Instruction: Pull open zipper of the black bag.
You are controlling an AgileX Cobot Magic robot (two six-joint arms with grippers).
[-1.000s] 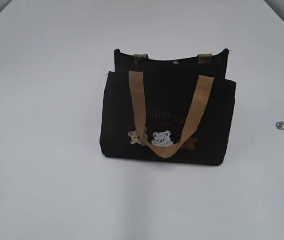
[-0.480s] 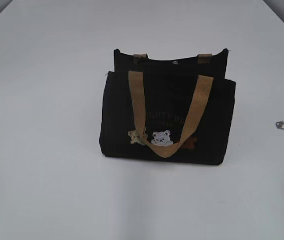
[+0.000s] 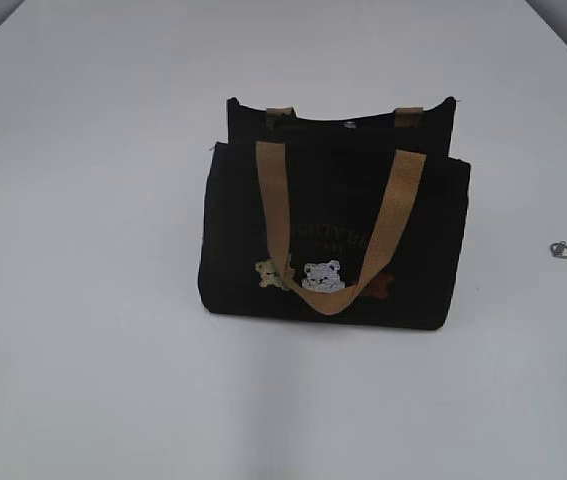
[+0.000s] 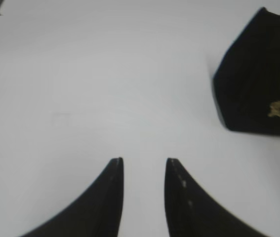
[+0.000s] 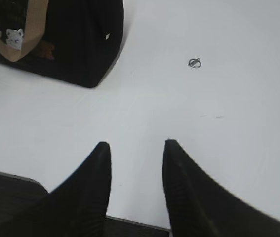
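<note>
Approach is the step in hand, by my reading: neither arm appears in the exterior view, and nothing touches the black bag (image 3: 334, 235), which stands upright on the white table (image 3: 93, 330) a little above the middle of that frame. Its front tan handle (image 3: 335, 230) droops down over the embroidered bears (image 3: 308, 275), and the rear panel rises behind with a small silver dot at its top edge.

Left pincer (image 4: 143, 165) sits at the bottom of its wrist view, tips apart with bare table between them, holding nothing; the bag's lower corner shows only at the right edge of that frame, well apart from the tips. Right pincer (image 5: 136, 148) is likewise apart and empty at the bottom of its view, with the bag's side in the upper left and a small metal ring-like piece (image 5: 195, 62) lying alone on the table in the upper middle. The same piece shows at the far right of the exterior view, well away from the bag.

Next, I judge, one arm must steady the bag while the other finds the zipper pull along the top opening, which calls for a fine pinch on a small part.

Hard to settle: the zip track is lost in black fabric, no pull can be made out on it, and whether the loose ring belongs to the zipper I cannot tell. The lettering on the front is too faint to read.
</note>
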